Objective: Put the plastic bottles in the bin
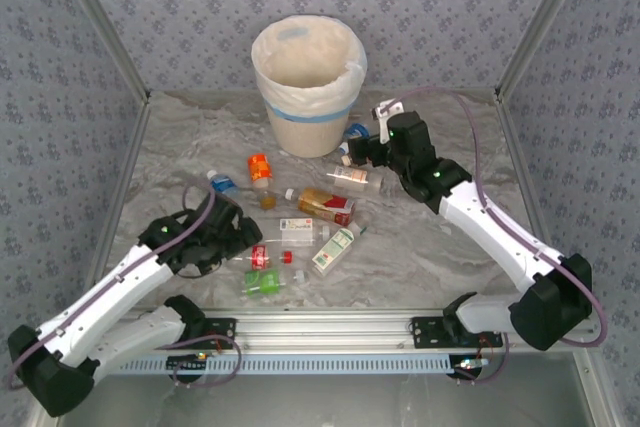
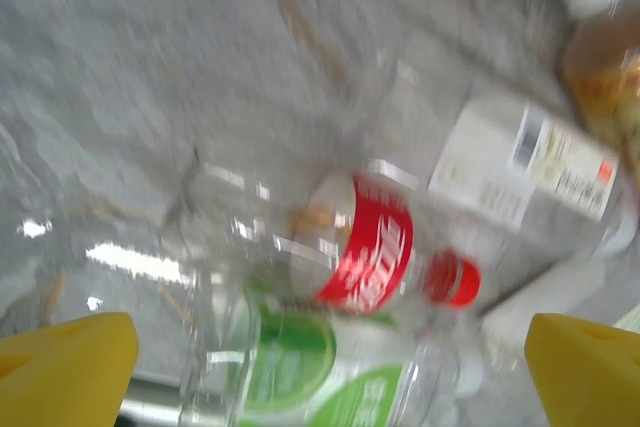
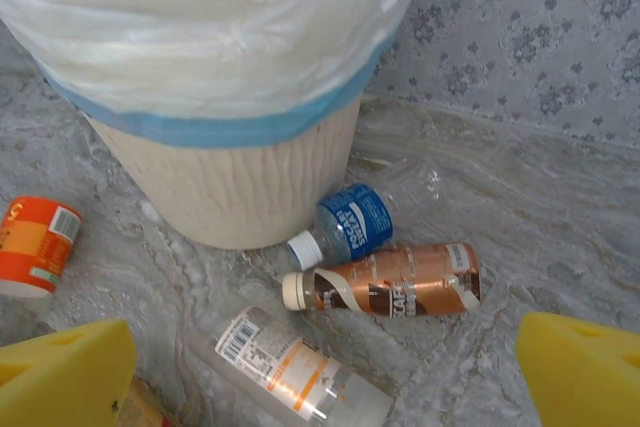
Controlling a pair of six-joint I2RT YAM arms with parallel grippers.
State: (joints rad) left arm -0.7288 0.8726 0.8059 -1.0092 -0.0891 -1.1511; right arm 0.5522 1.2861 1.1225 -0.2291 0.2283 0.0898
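We see a cream-white bin [image 1: 305, 135] with a light blue band and a white liner, on a table [image 1: 450, 247] marbled grey and white. The walls [image 1: 60, 97] are grey-blue, sprigged with small flowers. The plastic bottles [image 1: 300, 232] are clear — an orange-labelled bottle [image 1: 260, 168], a red-labelled bottle [image 2: 375, 257] with a red cap, a green-labelled bottle [image 2: 300, 357], a blue-labelled bottle [image 3: 352, 222] with a white cap, a brown bottle [image 3: 395, 292] with white swirls. The arms [image 1: 500, 237] are white with black joints.

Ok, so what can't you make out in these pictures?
Bin bottom: top view, its own wall hides it, so any bottles inside are unseen.
Red-label bottle print: left wrist view, motion blur.
Orange bottle: right wrist view, cut off by the left edge.
Blue-label bottle: top view, partly behind the right arm.
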